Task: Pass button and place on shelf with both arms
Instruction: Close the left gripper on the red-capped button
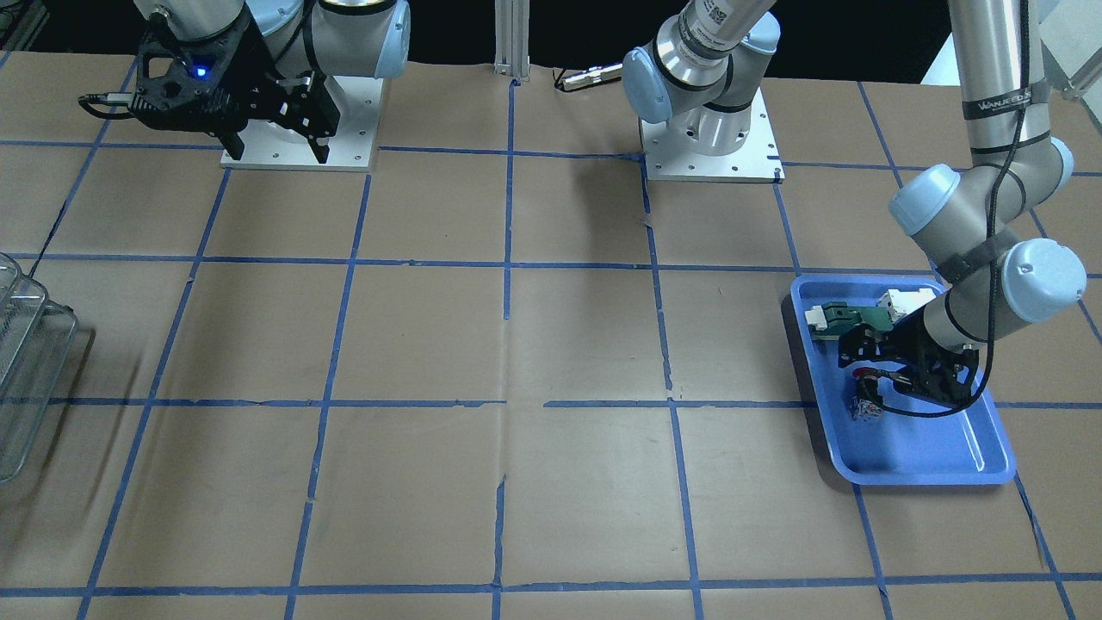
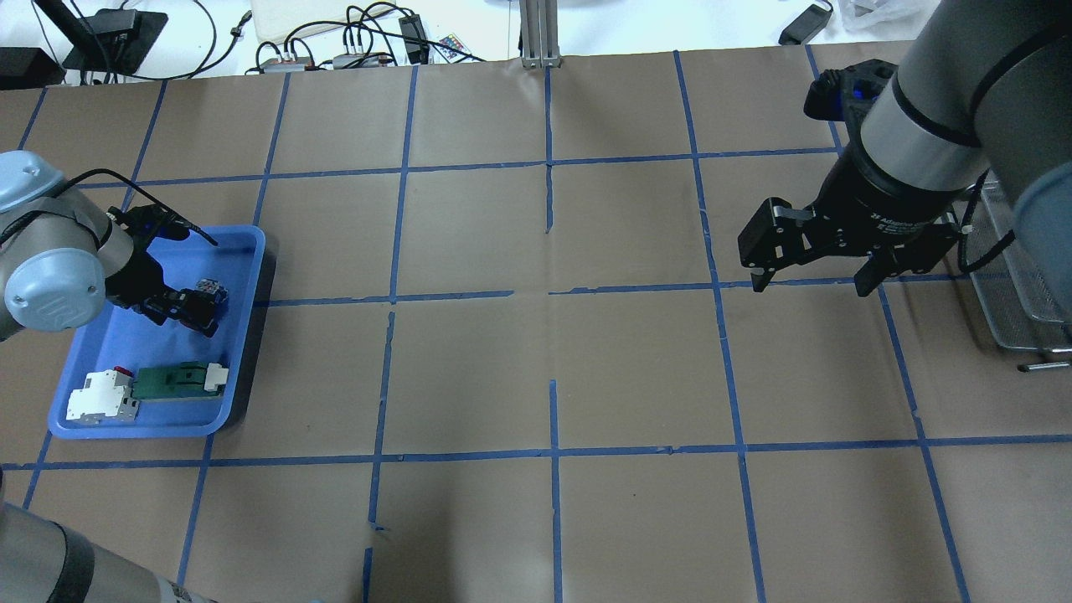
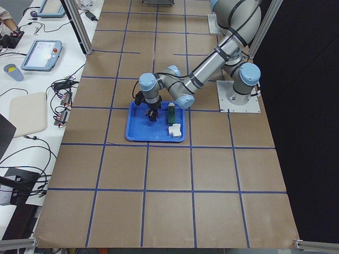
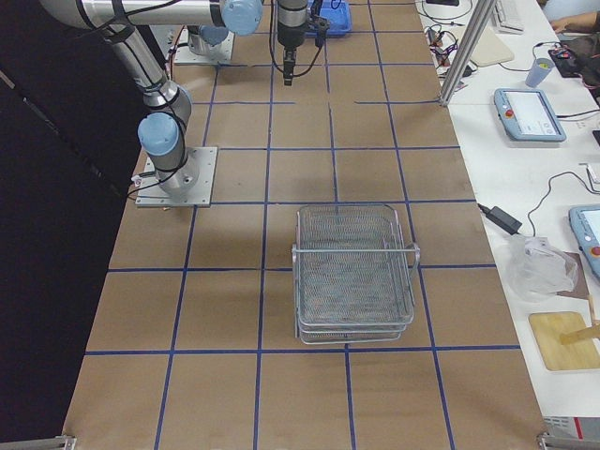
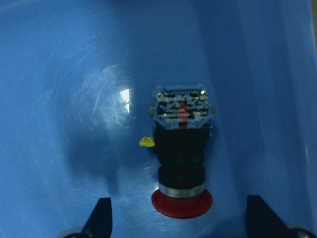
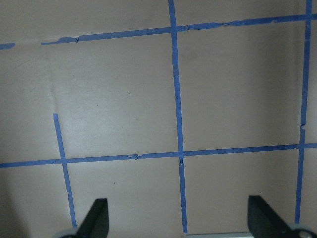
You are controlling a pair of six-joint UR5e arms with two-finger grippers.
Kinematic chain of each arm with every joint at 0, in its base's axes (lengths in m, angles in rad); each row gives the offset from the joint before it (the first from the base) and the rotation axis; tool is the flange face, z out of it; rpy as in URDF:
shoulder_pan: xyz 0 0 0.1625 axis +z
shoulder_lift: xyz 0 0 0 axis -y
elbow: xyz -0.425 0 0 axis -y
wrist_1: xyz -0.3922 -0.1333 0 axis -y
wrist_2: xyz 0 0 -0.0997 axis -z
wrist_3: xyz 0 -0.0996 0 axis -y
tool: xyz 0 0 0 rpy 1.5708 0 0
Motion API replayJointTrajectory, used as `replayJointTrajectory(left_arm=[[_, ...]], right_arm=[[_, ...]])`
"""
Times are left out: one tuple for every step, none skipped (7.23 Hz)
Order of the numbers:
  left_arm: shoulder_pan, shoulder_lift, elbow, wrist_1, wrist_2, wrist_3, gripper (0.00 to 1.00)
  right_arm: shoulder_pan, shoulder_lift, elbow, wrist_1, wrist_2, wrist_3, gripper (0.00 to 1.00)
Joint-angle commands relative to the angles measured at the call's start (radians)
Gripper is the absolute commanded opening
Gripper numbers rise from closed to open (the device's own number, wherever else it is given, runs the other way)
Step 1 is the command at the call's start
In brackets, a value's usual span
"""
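Nothing is done yet: the button [image 5: 182, 158] lies on its side in the tray [image 2: 126, 343], close to the tray's wall, between the left gripper's [image 2: 191, 311] open jaws but ungrasped. Grasp, hand-over and shelving all remain. The right gripper [image 2: 810, 286] hangs open and empty, well apart from the tray and near the shelf [image 4: 354, 272]; the tray's wall likely crowds one left finger.

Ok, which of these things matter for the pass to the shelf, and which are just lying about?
In the job: button, lying in the blue tray; shelf; left gripper, open by the button; right gripper, open, empty.
Lying about: green-and-white block; white-and-red block, both in the tray.
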Motion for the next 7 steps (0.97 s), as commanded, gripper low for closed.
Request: replayJointTrajectory(left_arm=[[0.0,-0.002,-0.003,0.003,-0.001,0.004,0.45],[0.0,-0.002,-0.003,0.003,-0.001,0.008,0.23],[0.0,0.0,0.0,0.004,0.001,0.042,0.07],[0.0,0.0,0.013,0.006,0.001,0.112,0.0],[-0.003,0.011,0.031,0.006,-0.001,0.228,0.0],[-0.02,0.026,0.052,-0.012,-0.002,0.342,0.0],[-0.05,0.047,0.074,-0.038,-0.03,0.432,0.0]], right_arm=[[0.001,0.006,-0.001,-0.007,0.012,0.012,1.0],[0.001,0.008,-0.001,-0.007,0.008,0.035,1.0],[0.001,0.014,-0.001,-0.007,0.003,0.092,1.0],[0.001,0.027,-0.003,-0.008,0.0,0.15,1.0],[0.001,0.037,-0.014,-0.008,0.0,0.19,1.0],[0.001,0.04,-0.02,-0.034,0.003,0.195,1.0],[0.001,0.041,-0.018,-0.072,-0.003,0.196,1.0]])
